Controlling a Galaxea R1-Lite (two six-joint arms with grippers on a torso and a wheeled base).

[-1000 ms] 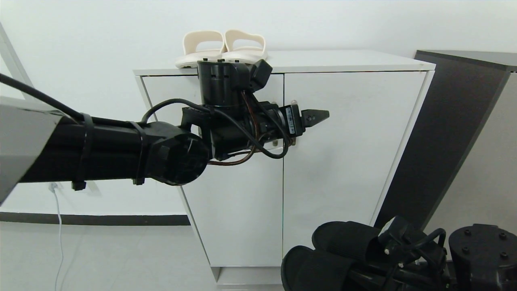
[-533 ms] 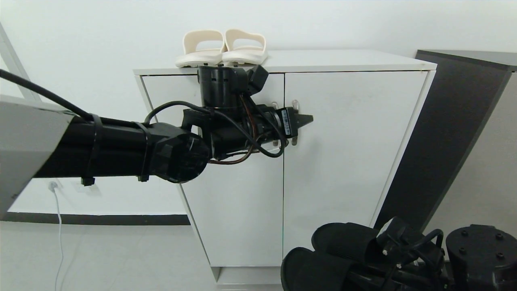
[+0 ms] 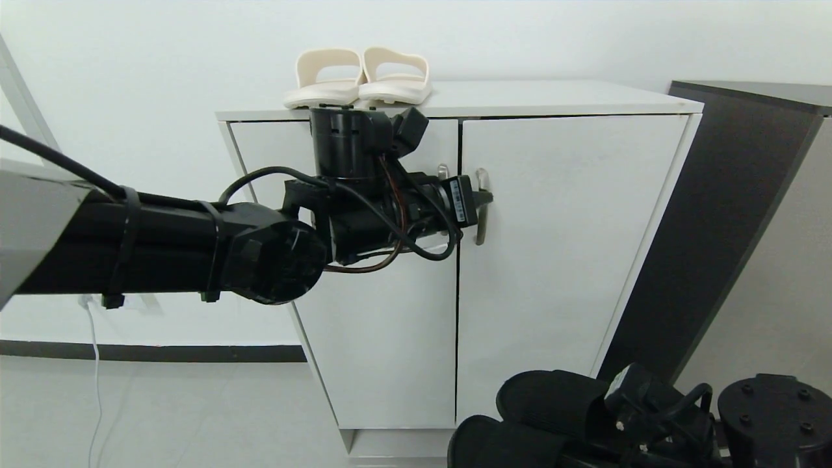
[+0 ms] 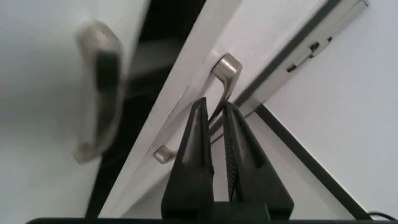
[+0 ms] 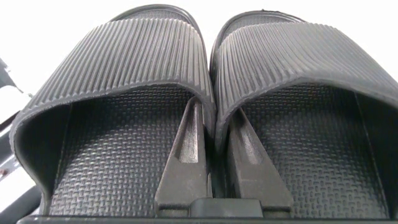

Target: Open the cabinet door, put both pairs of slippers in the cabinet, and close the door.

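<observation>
Head view: white cabinet (image 3: 377, 338), its right door (image 3: 559, 260) a crack ajar, black slippers (image 3: 546, 396) low before it pinched together by the right tool (image 5: 214, 112), cream slippers (image 3: 361, 78) on its top, left tool (image 3: 484, 195) clenched on that door's handle (image 3: 481, 224).

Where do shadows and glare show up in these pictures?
Head view: flat, even light on the cabinet, no glare, a thin shadow under its top. Left wrist view: a bright glint on the metal handle and a dark gap near it. Right wrist view: the black slippers lit on their ribbed straps, shaded underneath.
</observation>
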